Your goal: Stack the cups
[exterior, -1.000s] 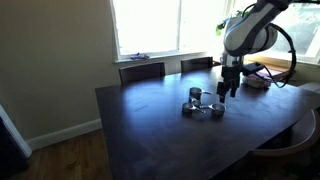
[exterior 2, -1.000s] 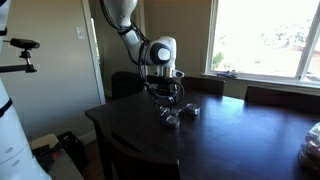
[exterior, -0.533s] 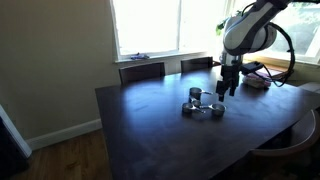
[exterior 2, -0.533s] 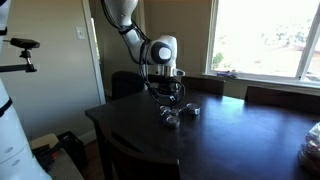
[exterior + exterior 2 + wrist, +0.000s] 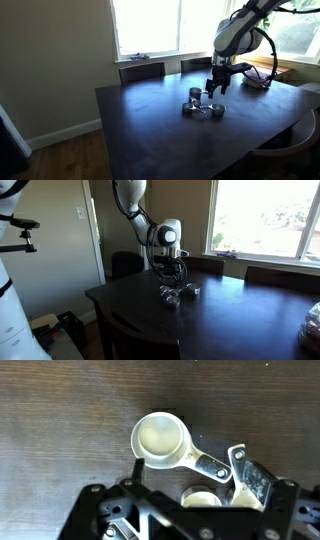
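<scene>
- Above the dark wooden desk (image 5: 150, 130), your jaws have shifted sideways over the small shiny silver metal measuring cups (image 5: 203, 107), standing wide apart and empty.
- Cups lie clustered, unstacked; you're lined up to descend.

- White, rounded arm (image 5: 237, 32) segments, with darker grey bands at the joints in both exterior views;
- Thin black cable (image 5: 271, 45) curving in a loop beside the last segment;
- Pale wrist housing (image 5: 166, 232) with a dark round face;
- Black gripper (image 5: 217, 90) below it, small and angular;
- In the wrist view, matte black gripper frame with open linkage bars and glossy edges; fingertips inside the picture.
</scene>
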Available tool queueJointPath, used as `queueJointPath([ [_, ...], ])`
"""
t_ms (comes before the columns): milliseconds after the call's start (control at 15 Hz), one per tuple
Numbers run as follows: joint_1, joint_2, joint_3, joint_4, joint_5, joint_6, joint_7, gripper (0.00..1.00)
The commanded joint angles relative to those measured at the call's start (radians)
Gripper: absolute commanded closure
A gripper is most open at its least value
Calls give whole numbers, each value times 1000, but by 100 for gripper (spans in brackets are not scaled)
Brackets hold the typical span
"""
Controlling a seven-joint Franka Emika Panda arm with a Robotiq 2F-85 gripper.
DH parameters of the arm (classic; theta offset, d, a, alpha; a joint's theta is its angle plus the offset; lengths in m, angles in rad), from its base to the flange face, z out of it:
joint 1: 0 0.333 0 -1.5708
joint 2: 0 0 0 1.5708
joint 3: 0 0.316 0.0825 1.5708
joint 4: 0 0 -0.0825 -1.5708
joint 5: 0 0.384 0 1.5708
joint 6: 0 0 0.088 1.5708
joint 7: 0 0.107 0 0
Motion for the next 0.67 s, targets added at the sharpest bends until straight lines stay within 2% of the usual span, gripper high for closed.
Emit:
queueJointPath([
  [0, 9, 98, 1, 108, 15, 21, 76, 0],
  [600, 19, 299, -11, 346, 22, 68, 197, 0],
])
